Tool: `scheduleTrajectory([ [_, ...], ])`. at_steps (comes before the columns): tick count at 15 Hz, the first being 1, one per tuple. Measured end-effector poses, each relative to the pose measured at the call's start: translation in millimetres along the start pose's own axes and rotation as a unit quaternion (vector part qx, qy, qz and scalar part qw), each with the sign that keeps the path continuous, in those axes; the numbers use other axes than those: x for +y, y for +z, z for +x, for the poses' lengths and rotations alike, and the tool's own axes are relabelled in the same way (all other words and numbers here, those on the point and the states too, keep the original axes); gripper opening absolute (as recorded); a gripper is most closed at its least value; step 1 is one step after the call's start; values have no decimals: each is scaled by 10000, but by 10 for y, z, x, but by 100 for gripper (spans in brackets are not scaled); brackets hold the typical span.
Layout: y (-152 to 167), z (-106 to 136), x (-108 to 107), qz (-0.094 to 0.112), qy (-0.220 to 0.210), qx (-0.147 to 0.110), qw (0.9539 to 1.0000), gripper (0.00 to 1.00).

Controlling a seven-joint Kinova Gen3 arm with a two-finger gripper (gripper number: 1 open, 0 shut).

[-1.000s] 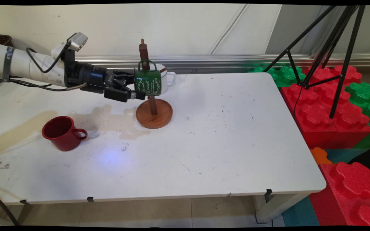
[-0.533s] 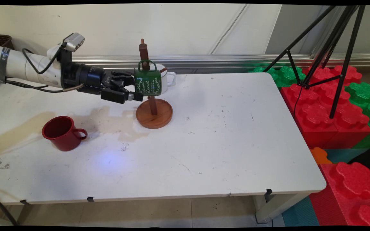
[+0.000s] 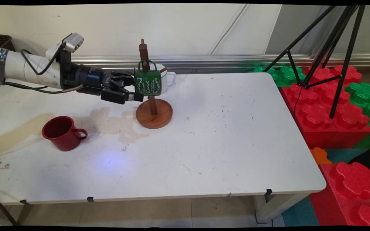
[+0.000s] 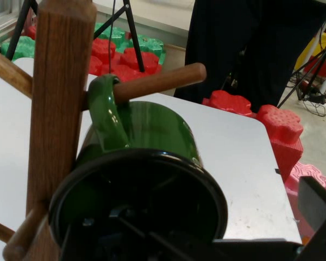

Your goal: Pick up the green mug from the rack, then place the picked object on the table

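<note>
We see the green mug (image 3: 148, 82) hanging by its handle from a peg (image 4: 157, 81) of the wooden rack (image 3: 151, 96), lying sideways, its mouth toward the gripper (image 3: 136, 86). The gripper's fingers stand spread at the rim, not clamping it. A red mug (image 3: 62, 132) sits well apart on the table (image 3: 223, 138).

A glossy dark-green enamel mug (image 3: 147, 82) carries pale cream script and scrollwork on its side, with a black rim; the brown turned-wood mug stand (image 3: 153, 108) shows a reddish-brown round base and darker post; a white enamel mug (image 3: 169, 78) sits behind it; a deep-red enamel mug (image 3: 62, 132) has a darker red interior; the black end effector (image 3: 133, 87) tips a white arm; the white tabletop (image 3: 223, 134) bears tan stains and dark specks.
</note>
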Motion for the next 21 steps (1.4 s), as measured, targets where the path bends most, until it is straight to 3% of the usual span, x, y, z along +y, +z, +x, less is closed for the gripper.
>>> scheduleTrajectory([
  [4, 0, -6, 17, 46, 28, -3, 10000, 100],
  [5, 1, -6, 21, 57, 39, -4, 10000, 0],
  [21, -68, -14, 107, 15, 103, -9, 9999, 0],
])
